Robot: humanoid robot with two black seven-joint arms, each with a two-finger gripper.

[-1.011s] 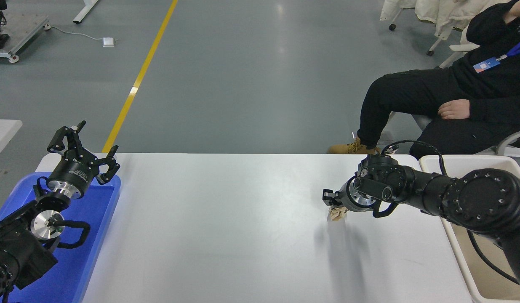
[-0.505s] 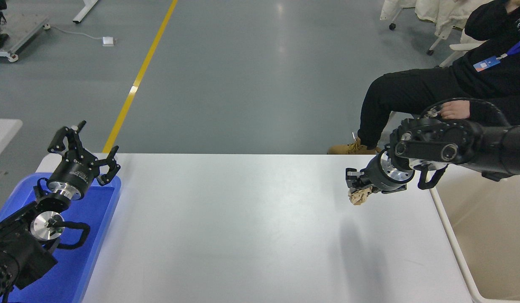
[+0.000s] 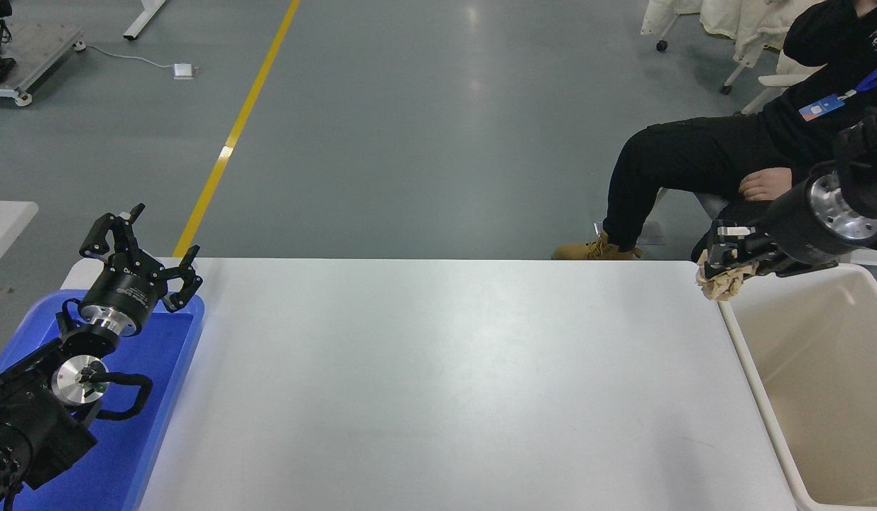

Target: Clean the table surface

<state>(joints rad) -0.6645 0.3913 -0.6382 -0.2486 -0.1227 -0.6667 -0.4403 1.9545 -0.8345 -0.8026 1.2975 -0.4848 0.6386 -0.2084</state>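
the grey floor (image 3: 424, 121) takes up the whole far half of the view beyond the table surface (image 3: 438, 383), glossy, with a yellow line (image 3: 232, 135) running across it at a slant toward the table's far left corner. the table surface itself is a wide, matte white top with rounded corners, filling the near half of the view from left to right. off its right end stands a deep cream bin (image 3: 821, 383), its rim touching or just beside the table edge. over the table's left end lies a flat blue tray (image 3: 147, 397). beyond the table's far right corner a person (image 3: 729, 156) in black clothes sits on a chair, one tan boot (image 3: 594, 248) on the floor, a blue lanyard with a badge on the chest; white letters on the black top are too small to read. far off beyond the table's left end, a white cable and small white box (image 3: 183, 69) lie on the floor.

the left gripper (image 3: 143, 245) hangs parked above the tray at the table's left end, its fingers spread apart and holding nothing. the right gripper (image 3: 726, 255) is raised over the table's far right corner, at the bin's far left rim, its fingers closed around a crumpled tan paper wad (image 3: 718, 282).
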